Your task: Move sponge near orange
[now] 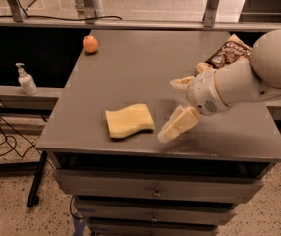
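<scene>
The pale-yellow sponge (129,121) lies flat near the front edge of the grey table (145,63). The small orange (90,44) sits at the table's far left corner, well away from the sponge. My gripper (168,110) comes in from the right on a white arm and hovers just right of the sponge, low over the table. Its cream fingers (178,124) are spread apart, open and empty, not touching the sponge.
A crinkled brown-and-cream snack bag (228,53) lies at the table's right side, partly behind my arm. A white pump bottle (26,80) stands on a lower ledge to the left. Drawers sit under the table front. Cables and a stand leg lie on the floor at left.
</scene>
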You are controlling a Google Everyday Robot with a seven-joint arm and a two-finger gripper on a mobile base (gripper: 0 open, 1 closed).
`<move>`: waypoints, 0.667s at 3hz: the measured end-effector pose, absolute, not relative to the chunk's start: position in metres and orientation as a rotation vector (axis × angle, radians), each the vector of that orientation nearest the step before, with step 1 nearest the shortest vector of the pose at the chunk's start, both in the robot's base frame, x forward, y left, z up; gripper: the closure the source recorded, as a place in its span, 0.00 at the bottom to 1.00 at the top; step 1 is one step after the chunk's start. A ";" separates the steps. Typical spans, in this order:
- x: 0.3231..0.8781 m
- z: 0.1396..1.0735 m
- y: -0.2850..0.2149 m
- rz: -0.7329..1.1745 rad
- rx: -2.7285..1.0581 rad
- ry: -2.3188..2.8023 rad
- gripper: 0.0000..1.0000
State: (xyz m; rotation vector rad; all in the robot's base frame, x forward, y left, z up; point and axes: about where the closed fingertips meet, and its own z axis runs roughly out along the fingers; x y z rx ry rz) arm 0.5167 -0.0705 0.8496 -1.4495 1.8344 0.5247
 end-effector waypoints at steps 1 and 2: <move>0.514 0.839 -0.046 0.583 -1.435 1.831 0.00; 0.512 0.833 -0.024 0.637 -1.411 1.830 0.18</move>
